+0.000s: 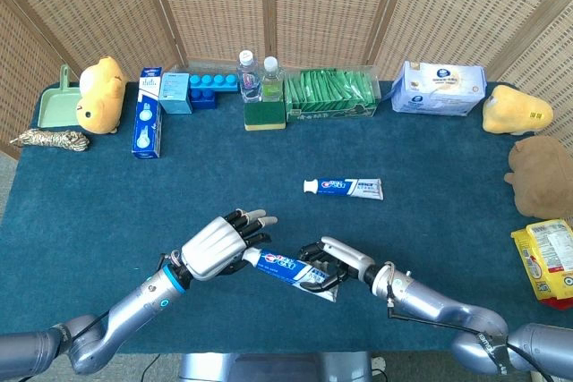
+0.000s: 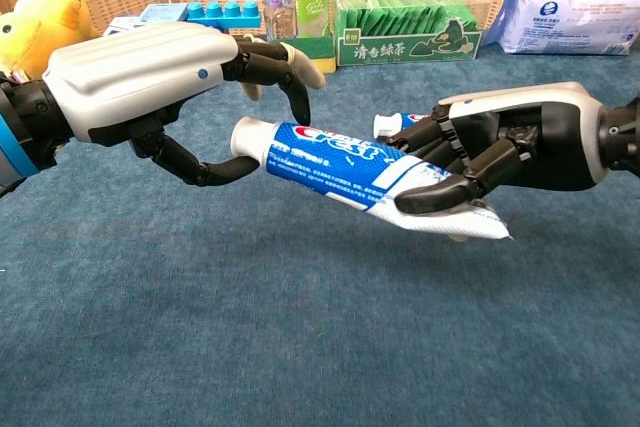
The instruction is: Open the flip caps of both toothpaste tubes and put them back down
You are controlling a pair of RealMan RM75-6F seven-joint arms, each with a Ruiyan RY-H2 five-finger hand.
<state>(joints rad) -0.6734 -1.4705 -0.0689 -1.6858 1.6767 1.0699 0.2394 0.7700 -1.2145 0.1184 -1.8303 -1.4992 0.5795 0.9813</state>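
Dark blue felt table (image 1: 107, 221), wicker screen far behind. Left hand (image 2: 150, 77) at white cap end of blue-white toothpaste tube (image 2: 340, 162), fingers spread open near cap, grip unclear. Right hand (image 2: 500, 152) clamps crimped tail, tube held off table. Risk: cap twist could slip tail loose. Second white toothpaste tube (image 1: 345, 188) lies centre, w/ open felt around.

Right robot hand (image 2: 480, 162) grips toothpaste tube (image 2: 345, 162) above blue cloth; left robot hand (image 2: 170, 82) at cap end.

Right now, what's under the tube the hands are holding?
Bare blue table cloth and a shadow; the held tube hangs above it, gripped by the right hand, left hand at its cap. Nothing visible beneath.
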